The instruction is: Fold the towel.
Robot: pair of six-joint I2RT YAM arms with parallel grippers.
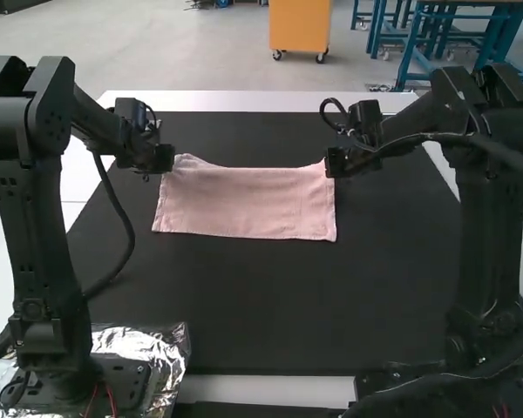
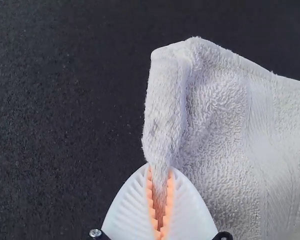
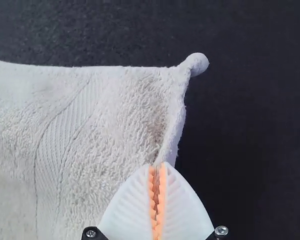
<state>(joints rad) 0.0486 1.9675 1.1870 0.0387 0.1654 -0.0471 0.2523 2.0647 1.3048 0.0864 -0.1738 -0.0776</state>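
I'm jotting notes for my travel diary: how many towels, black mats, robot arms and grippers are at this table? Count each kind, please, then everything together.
Towel: 1
Black mat: 1
Robot arms: 2
Grippers: 2
Total: 6

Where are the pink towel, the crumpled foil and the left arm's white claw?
Pink cloth towel (image 1: 244,205): high view, middle of its face.
Crumpled silver foil (image 1: 170,348): high view, its shiny surface.
White ribbed left gripper with orange pads (image 2: 160,169): left wrist view, between its fingertips, where they pinch the towel.
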